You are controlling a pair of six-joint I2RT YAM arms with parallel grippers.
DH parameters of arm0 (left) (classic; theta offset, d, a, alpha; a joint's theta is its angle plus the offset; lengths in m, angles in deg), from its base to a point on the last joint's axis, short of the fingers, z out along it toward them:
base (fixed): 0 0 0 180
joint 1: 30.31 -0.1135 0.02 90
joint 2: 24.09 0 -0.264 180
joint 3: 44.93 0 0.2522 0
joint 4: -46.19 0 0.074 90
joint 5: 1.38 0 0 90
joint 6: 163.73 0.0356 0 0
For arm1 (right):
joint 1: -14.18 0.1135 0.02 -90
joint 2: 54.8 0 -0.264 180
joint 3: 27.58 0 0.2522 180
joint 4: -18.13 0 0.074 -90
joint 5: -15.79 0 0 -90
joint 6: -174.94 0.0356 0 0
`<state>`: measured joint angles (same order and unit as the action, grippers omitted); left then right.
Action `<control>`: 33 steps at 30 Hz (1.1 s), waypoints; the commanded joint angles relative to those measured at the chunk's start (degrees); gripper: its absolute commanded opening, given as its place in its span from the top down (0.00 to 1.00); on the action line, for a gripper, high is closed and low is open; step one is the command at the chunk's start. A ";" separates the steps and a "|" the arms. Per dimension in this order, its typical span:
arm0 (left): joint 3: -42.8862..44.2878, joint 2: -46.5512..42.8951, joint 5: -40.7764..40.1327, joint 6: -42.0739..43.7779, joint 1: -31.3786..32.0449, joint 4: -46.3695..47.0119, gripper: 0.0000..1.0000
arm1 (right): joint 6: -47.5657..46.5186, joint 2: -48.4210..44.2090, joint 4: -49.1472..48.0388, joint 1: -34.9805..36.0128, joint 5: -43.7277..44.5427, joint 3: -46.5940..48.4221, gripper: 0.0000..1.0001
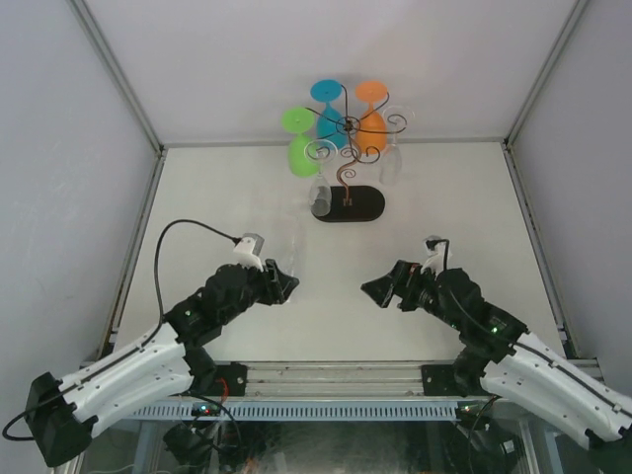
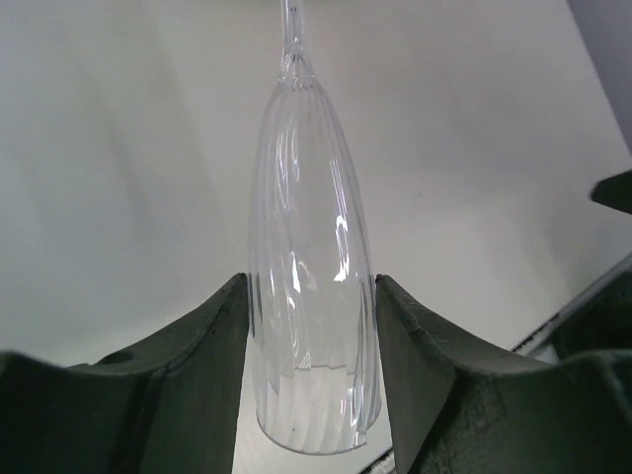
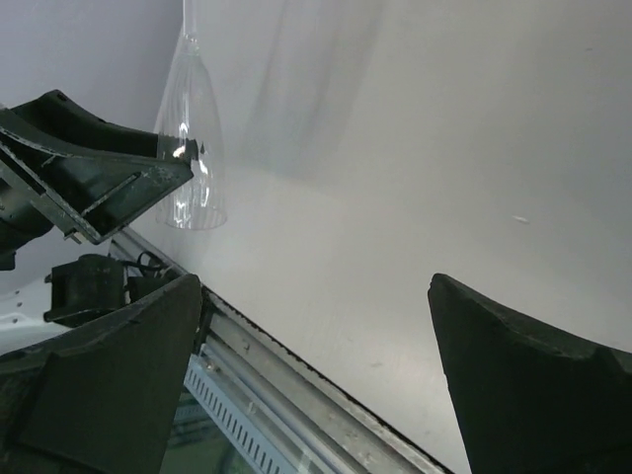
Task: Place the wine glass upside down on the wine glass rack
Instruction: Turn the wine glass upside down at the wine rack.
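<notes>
- Held item: wine glass [image 2: 311,276], a clear fluted one, was seen clamped by its bowl between the two fingers of the left gripper [image 1: 280,282].
- In the left wrist view the rim was turned toward the wrist and the stem pointed away from it.
- The grasp was located close to the near edge of the bench [image 1: 227,197], left of its middle and well apart from the rack.
- Whether the rim was touching the bench could not be told.
- The right gripper [image 1: 380,289] was found spread wide with nothing in it, close to the near edge and right of the middle, facing the left one.
- The wine glass rack [image 1: 348,188] was placed at the middle of the far edge on its black oval base.
- A green glass [image 1: 299,138], a blue glass [image 1: 329,109] and an orange glass [image 1: 371,114] were already hung on it upside down, and a clear glass [image 1: 320,193] was hung at its near left.
- Progress was judged early to middle, with only the pick done.
- Left to do: the carry to the far edge, inversion, the foot slid into a free scroll arm, and release.
- A free arm could not be made out, because the wire was too thin in the top view.
</notes>
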<state>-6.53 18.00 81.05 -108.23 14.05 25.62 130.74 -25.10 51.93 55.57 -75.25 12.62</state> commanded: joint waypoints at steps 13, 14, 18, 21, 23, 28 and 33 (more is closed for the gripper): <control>0.42 -7.44 -9.68 -3.20 20.28 3.00 0.46 | 0.00 15.86 -39.63 24.70 21.62 -1.93 0.08; 0.74 -7.11 -9.58 -2.98 20.75 3.29 0.46 | -0.66 16.05 -40.96 25.45 21.91 -1.97 0.09; 1.19 -5.96 -8.60 -2.29 22.22 4.68 0.46 | -0.83 17.10 -41.52 27.01 25.88 -1.27 0.13; 1.28 -5.47 -7.80 -2.25 22.90 6.13 0.45 | 1.21 18.10 -38.96 26.84 27.73 -0.43 0.19; 1.44 -4.91 -7.32 -2.18 23.40 6.87 0.45 | 2.38 18.67 -38.56 26.55 27.86 -0.42 0.25; 2.42 -3.40 -6.33 -1.25 24.80 8.57 0.45 | 4.55 20.14 -38.21 24.83 26.85 -0.16 0.31; 2.86 -1.57 -4.74 -0.27 26.36 10.15 0.45 | 4.94 21.28 -39.01 21.84 24.05 0.51 0.37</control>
<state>-7.16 15.62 74.69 -110.18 39.01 31.26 134.06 -4.40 14.94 79.65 -49.54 10.50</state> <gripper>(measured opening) 0.555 0.661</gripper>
